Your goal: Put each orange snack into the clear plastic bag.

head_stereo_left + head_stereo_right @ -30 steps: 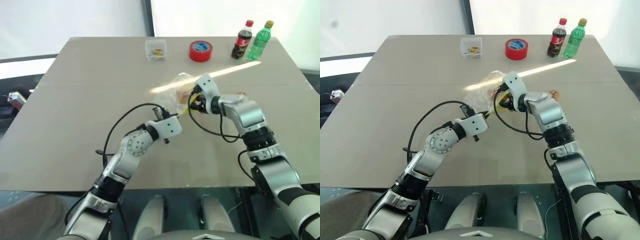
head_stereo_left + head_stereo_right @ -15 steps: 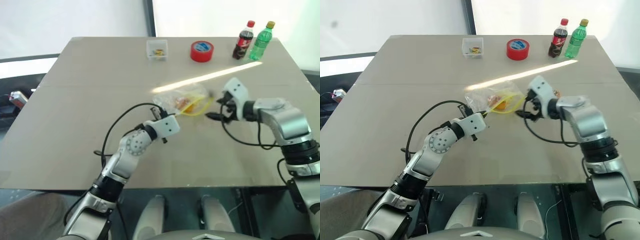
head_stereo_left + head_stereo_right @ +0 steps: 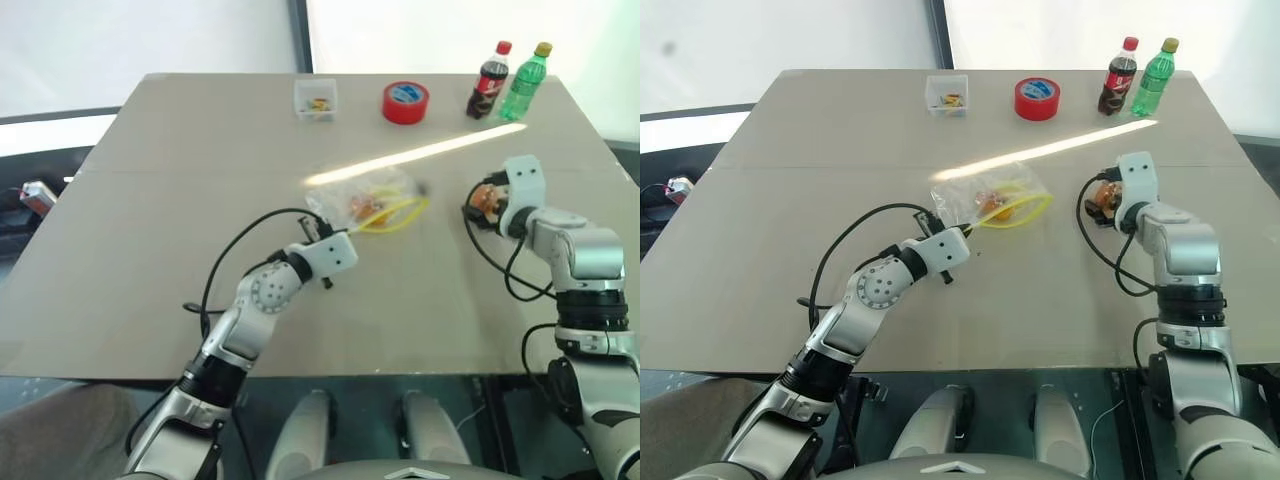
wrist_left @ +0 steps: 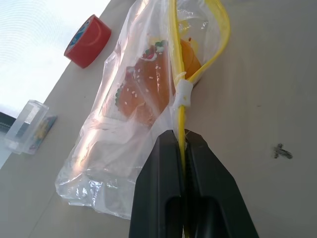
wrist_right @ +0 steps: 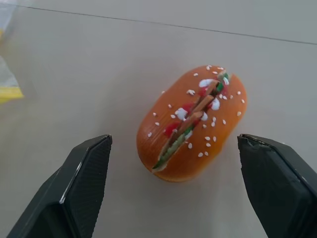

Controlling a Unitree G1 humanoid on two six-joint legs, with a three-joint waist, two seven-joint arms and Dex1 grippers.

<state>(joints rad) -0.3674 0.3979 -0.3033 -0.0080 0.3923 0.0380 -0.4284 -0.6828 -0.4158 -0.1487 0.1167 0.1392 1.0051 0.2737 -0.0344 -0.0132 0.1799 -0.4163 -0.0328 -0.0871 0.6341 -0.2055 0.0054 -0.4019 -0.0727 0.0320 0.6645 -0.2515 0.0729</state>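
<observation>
The left pincer point(image 4: 183, 148) is clamped on the yellow zip strip at the edge of the clear plastic bag point(image 4: 124, 134), its two black fingers pressed together on the strip. The bag is crinkly, transparent film lying on the tabletop point(image 3: 150, 200) just ahead of that pincer; inside it shows one orange snack point(image 4: 146, 89), glossy and oval, dotted with white specks and a red-and-green streak.

The right pincer point(image 5: 176, 193) stands wide apart, its fingers on either side of the second orange snack point(image 5: 190, 124), not touching it. This snack lies on the tabletop: a smooth bun shape with a slit of green, red and white, sprinkled with white seeds.

Far beyond both pincers stand a red tape roll point(image 3: 405, 102) with a blue label, unreadable, a small clear box point(image 3: 315, 98), a dark cola bottle point(image 3: 487, 82) with a red label and a green bottle point(image 3: 526, 80).
</observation>
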